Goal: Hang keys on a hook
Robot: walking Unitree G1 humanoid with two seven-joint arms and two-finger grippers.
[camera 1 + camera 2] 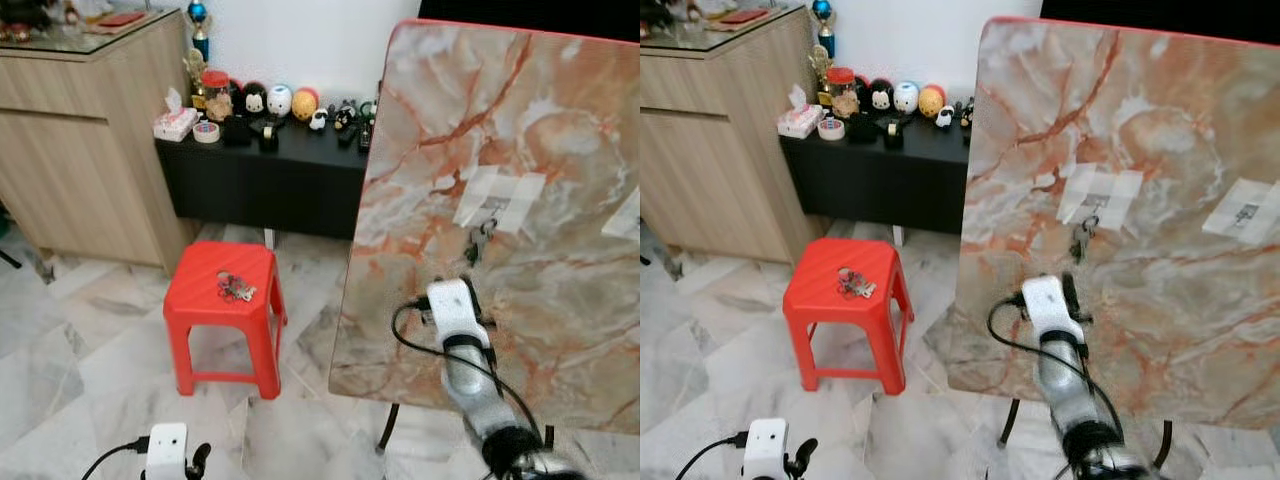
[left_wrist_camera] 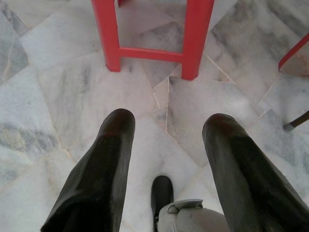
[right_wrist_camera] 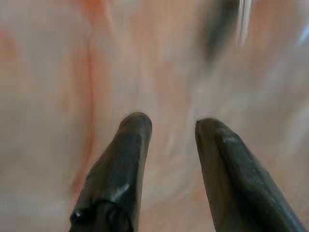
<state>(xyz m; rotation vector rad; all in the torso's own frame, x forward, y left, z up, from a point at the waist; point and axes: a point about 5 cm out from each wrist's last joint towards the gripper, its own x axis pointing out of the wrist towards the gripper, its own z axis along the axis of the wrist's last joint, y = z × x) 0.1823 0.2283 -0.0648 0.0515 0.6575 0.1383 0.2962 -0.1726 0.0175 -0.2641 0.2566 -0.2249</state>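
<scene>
Marble board (image 1: 520,130) stands upright | keys (image 1: 481,240) hang on it, just above our right gripper (image 3: 171,123) | fingers slightly spread, holding nothing | left gripper (image 2: 166,128) idle, spread.

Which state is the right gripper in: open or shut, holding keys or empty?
Open and empty: the right gripper shows a gap between its fingers with only the marble board behind; keys hang above.

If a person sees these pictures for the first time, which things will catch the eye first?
The big marble-patterned board standing upright on the right, with keys hanging at a taped patch, and the right gripper close before it, empty. Next, the bright red stool on the marble floor to the left, with another bunch of keys on its seat.
</scene>
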